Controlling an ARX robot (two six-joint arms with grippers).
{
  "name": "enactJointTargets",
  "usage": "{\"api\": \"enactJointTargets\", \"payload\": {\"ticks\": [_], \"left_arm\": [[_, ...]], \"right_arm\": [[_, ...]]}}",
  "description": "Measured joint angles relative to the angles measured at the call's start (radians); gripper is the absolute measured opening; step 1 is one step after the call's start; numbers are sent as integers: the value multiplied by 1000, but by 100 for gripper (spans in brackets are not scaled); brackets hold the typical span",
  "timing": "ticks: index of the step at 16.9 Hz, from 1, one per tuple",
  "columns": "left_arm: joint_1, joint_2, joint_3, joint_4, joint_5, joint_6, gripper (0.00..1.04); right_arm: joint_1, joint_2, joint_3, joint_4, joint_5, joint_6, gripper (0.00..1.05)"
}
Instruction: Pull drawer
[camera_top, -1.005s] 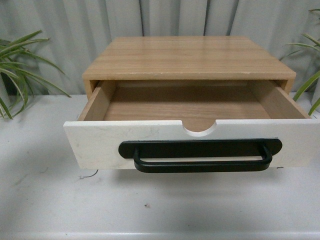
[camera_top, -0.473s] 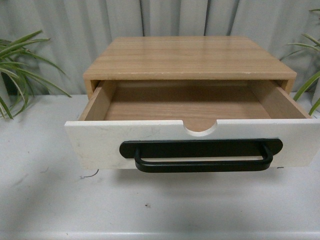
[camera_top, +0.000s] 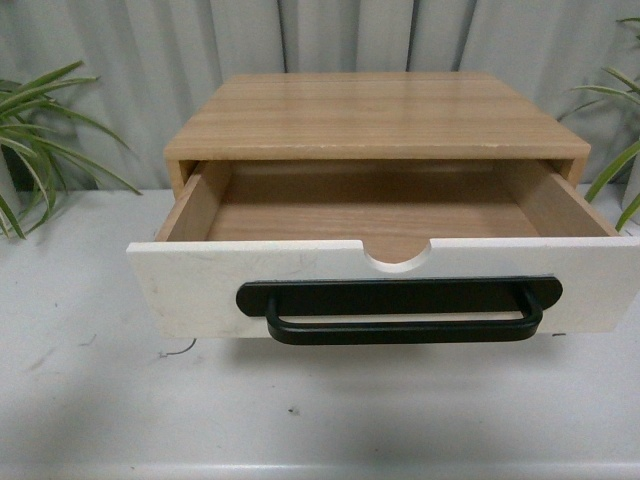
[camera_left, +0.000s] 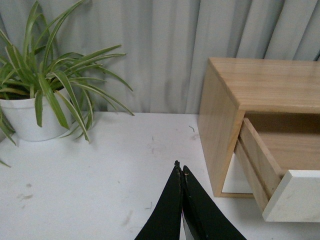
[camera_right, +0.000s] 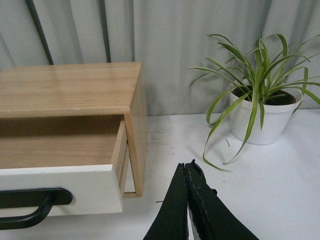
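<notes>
The left tool (camera_left: 181, 172) hangs pressed together over the white tabletop (camera_left: 100, 170), beside a potted plant (camera_left: 45, 95). The drawer (camera_top: 385, 285) stands pulled well out of its wooden cabinet (camera_top: 375, 115) at centre. The right tool (camera_right: 189, 167), also pressed together, touches nothing.

My front camera looks down, close and head-on, at the drawer (camera_top: 390, 285) in its wooden cabinet (camera_top: 375, 115). My left wrist camera sits low, off the cabinet's left end by a potted plant (camera_left: 42, 95). My right wrist camera mirrors it; all share the cabinet.
</notes>
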Motion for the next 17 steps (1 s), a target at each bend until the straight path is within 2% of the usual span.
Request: {"api": "enactJointTargets", "payload": {"ticks": [3,4,6,7,9,17], "left_arm": [[-1,-70,-18,-37,0,0,2],[-1,-74,-43,5,0,0,2],[-1,-137,-47,-80,0,0,2],[-1,-168,-47,-102,0,0,2],[-1,-185,-47,-113,0,0,2],[-1,-387,-47,-320,0,0,2]], "right_arm": [[0,-60,-19,-40,0,0,2],[0,-81,-24,-56,0,0,2],[0,-140,-39,-98,0,0,2],[0,-144,-60,-55,0,0,2],[0,-153,-64,-79,-1,0,2],[0,-343,-64,-261,0,0,2]]}}
